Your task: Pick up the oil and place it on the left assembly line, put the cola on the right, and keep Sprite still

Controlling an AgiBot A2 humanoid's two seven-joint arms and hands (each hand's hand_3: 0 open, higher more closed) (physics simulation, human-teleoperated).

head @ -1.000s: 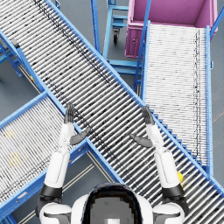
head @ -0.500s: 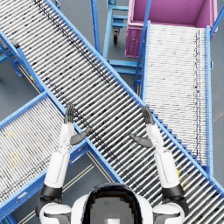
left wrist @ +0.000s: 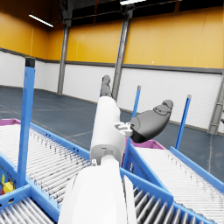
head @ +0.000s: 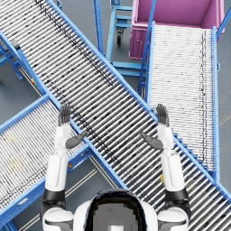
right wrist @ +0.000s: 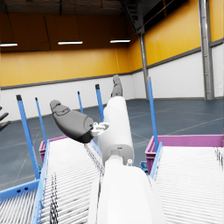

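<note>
The oil bottle shows only partly; left hand [head: 66,131] and right hand [head: 160,131] hover empty, fingers apart; probably slick, so grip mid-body.

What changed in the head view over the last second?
Both hands moved farther apart. The left hand and the right hand are raised near the edges of the central roller conveyor, fingers apart and holding nothing. The conveyors and the purple bin lie where they were.
</note>
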